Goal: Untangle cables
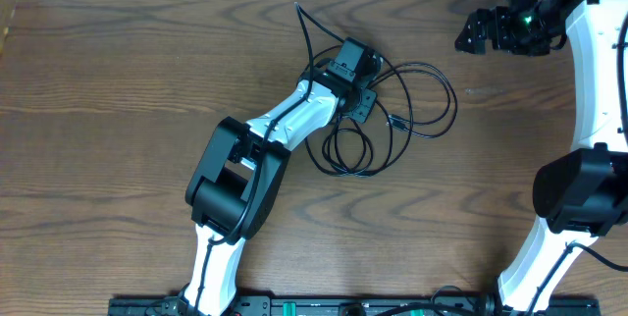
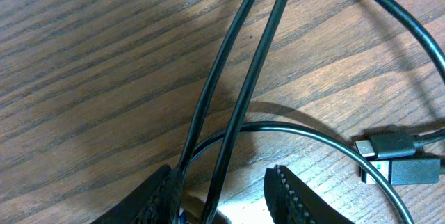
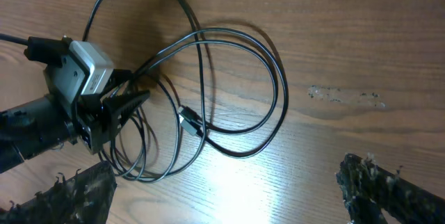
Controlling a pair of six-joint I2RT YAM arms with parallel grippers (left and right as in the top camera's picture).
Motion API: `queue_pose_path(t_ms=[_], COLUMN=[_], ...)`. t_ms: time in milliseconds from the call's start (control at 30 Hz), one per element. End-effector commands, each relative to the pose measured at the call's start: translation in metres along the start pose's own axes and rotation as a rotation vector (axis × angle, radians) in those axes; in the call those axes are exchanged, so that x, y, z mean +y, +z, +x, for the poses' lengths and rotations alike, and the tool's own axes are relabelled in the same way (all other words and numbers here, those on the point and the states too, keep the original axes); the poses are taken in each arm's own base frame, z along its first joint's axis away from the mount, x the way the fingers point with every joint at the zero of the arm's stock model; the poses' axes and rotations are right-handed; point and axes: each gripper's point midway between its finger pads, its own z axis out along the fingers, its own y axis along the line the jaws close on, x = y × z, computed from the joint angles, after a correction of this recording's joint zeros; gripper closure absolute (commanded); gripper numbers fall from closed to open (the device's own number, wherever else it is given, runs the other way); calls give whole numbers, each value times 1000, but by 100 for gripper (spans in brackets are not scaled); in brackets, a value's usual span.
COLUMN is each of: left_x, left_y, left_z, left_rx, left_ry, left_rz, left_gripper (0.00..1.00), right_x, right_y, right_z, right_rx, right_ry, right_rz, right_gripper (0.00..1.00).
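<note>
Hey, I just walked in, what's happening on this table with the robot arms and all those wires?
The left gripper is down near the middle of the table, over a loose tangle of black cables. Its fingers are open with two strands running between them, so nothing is clamped yet. Two plug ends lie side by side nearby. The right gripper is open too, held off at the far right, away from the tangle. The cables lie looped over each other, not separated.
</note>
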Motion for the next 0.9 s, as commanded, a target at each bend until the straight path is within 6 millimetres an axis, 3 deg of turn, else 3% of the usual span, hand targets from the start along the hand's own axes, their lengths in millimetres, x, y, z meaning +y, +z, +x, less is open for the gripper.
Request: queue_pose_path(t_ms=[0, 367, 467, 567, 633, 767, 867], left_x=[1, 2, 2, 2, 2, 2, -1], left_y=[8, 16, 16, 15, 10, -29, -83], left_z=[9, 13, 13, 12, 6, -20, -50], left_rx=[24, 23, 23, 19, 7, -48, -156], left_ry=[7, -1, -5, -10, -17, -25, -29], left_rz=[-9, -9, -9, -9, -9, -10, -5], left_gripper=[56, 65, 75, 92, 92, 92, 92], right_x=[1, 1, 1, 1, 1, 4, 7], right_y=[1, 2, 2, 2, 2, 2, 3], right_z=[1, 1, 1, 1, 1, 1, 0], right_rx=[5, 5, 6, 6, 6, 7, 6], right_ry=[-17, -17, -16, -16, -16, -22, -29], right_rz=[-1, -1, -1, -2, -2, -3, -5], right_gripper=[1, 1, 1, 1, 1, 1, 1])
